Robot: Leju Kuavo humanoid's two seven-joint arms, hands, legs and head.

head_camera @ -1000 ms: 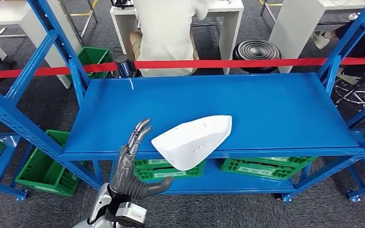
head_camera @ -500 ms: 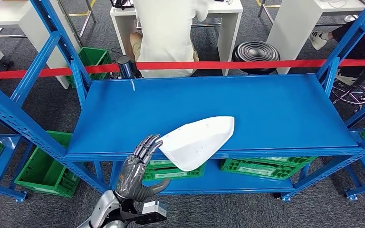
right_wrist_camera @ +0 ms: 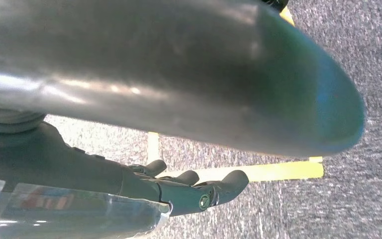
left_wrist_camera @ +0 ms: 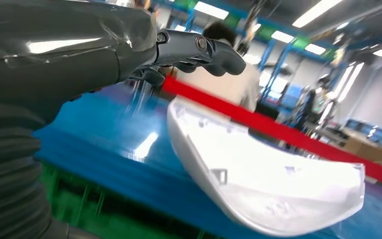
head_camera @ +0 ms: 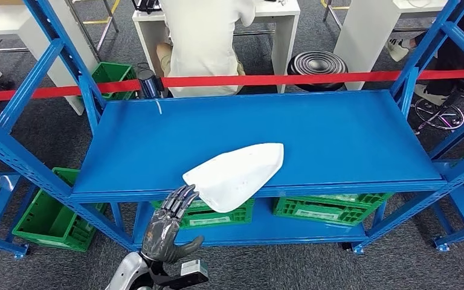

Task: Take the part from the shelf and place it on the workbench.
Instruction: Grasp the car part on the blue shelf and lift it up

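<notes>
The part, a white pointed shell [head_camera: 234,176], lies on the blue shelf [head_camera: 350,139] with its rounded end hanging over the front edge. My left hand [head_camera: 168,225] is raised in front of the shelf, just left of and below that overhanging end, fingers stretched out and thumb apart, holding nothing. In the left wrist view the shell [left_wrist_camera: 258,179] is close ahead of the hand [left_wrist_camera: 144,55], its hollow inner side showing. My right hand [right_wrist_camera: 179,191] hangs over grey floor with fingers loosely extended and nothing in it.
Blue uprights [head_camera: 33,151] flank the shelf. Green crates [head_camera: 326,208] sit on the level below and on the floor at the left [head_camera: 48,217]. A red tape [head_camera: 278,78] runs behind the shelf; beyond it a person [head_camera: 205,42] sits at a white desk.
The camera has shifted, so the whole scene sits slightly left and higher. My left hand has dropped and is still just left of the shell's overhanging end.
</notes>
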